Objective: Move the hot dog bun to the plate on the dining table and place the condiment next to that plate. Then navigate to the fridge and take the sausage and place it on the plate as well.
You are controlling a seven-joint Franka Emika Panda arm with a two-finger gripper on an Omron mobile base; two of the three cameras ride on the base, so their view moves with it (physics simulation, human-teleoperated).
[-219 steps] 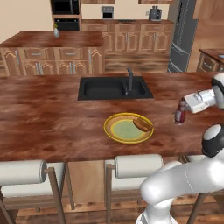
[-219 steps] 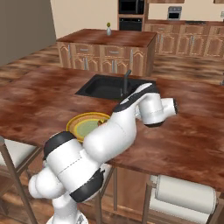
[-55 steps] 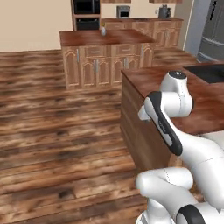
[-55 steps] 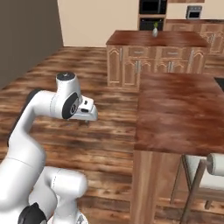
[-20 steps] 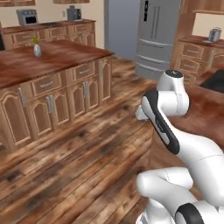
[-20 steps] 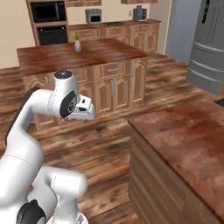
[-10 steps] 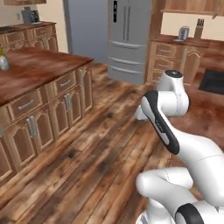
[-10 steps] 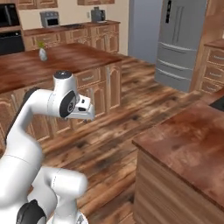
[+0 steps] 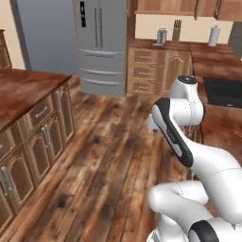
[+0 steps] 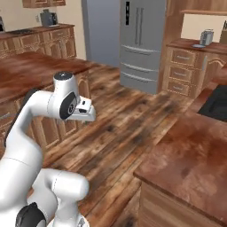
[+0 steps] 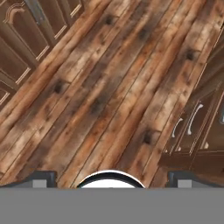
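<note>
Gripper (image 11: 109,177): jaws spread wide, holding nothing, pointing down at the bare wood floor (image 11: 109,87).
Fridge (image 9: 101,45): doors closed, standing against the far wall, well ahead of the gripper across the floor.
Arm (image 10: 62,104): folded close above the base.

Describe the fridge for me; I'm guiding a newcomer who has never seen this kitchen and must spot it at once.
Look to the far end of the wood-plank floor, against the back wall. The fridge stands there, left of the wooden cabinets with their cream backsplash. It is the one tall grey metallic unit, with two long vertical handles at its centre seam and drawers below, while its neighbours are brown wood.
</note>
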